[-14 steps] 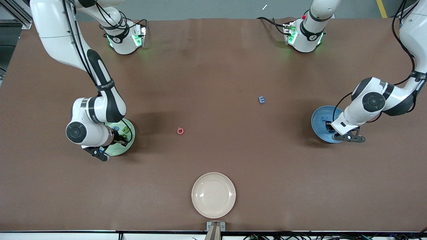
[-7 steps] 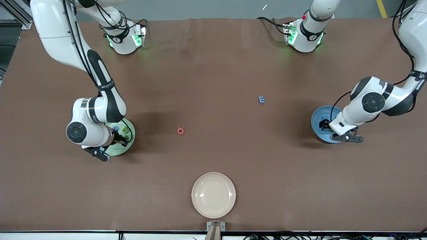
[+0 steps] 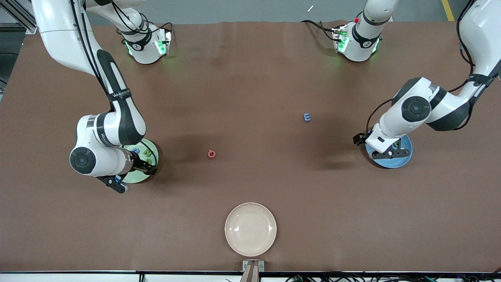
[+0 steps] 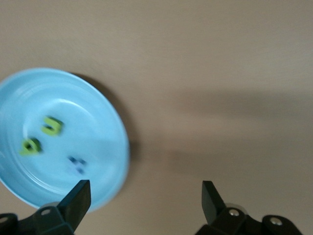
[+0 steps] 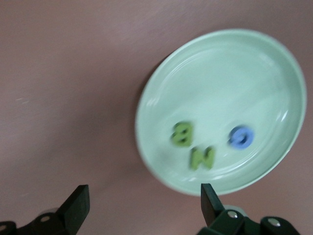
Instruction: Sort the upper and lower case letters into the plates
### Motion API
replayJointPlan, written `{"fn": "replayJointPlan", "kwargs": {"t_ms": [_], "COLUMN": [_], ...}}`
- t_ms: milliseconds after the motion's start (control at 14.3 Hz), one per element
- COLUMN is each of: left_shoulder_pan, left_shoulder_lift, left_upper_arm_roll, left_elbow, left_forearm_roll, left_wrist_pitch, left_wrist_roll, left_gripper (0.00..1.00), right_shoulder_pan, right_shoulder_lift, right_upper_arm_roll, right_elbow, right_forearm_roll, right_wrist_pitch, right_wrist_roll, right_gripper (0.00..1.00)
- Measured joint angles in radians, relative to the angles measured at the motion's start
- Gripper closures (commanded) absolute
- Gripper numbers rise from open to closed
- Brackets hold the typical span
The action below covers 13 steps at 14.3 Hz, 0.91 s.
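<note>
Nearest the front camera sits the cream plate (image 3: 250, 229), holding nothing. Farther up, toward my right arm's end of the table, the pale green plate (image 3: 150, 154) holds a green B (image 5: 183, 134), a green N (image 5: 202, 157) and a blue letter (image 5: 241, 137); my right gripper (image 5: 142, 205) hangs over its rim, fingers spread wide, gripping nothing. Toward my left arm's end, the sky blue plate (image 3: 403, 158) carries two green letters (image 4: 41, 137) and a dark one (image 4: 77, 165); my left gripper (image 4: 144, 203) is over its edge, jaws apart and empty. Loose on the table (image 3: 250, 78): a red ring-shaped letter (image 3: 211, 154), then a blue E (image 3: 307, 117) farther off.
</note>
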Motion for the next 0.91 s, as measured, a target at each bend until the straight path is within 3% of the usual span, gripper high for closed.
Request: {"fn": "replayJointPlan", "kwargs": {"t_ms": [210,491,631,911], "left_shoulder_pan": [-0.024,-0.057,-0.089,-0.251], "left_shoulder_lift": [-0.001,-0.001,0.0,0.0], "left_upper_arm_roll": [-0.077,-0.077,-0.054,0.065], "left_elbow": [-0.041,-0.13,-0.155,-0.158], "left_forearm_roll": [-0.002,-0.016,-0.02,-0.02], "left_wrist_pitch": [0.0,0.124,0.166,0.239], "left_wrist_roll": [-0.222,-0.375,-0.437,-0.518], "left_gripper": [0.0,0.0,0.0,0.0], "right_shoulder_pan": [0.07,0.199,0.245,0.301], "right_shoulder_lift": [-0.005,0.005,0.012,0.03], "right_upper_arm_roll": [0.046,0.05,0.05,0.049], "right_elbow": [0.006,-0.041,-0.098,-0.18], "right_forearm_roll": [0.003,0.005,0.005,0.005], "right_wrist_pitch": [0.016,0.158,0.269,0.425], "right_wrist_roll": [0.151,0.225,0.233,0.238], "right_gripper": [0.0,0.0,0.0,0.04]}}
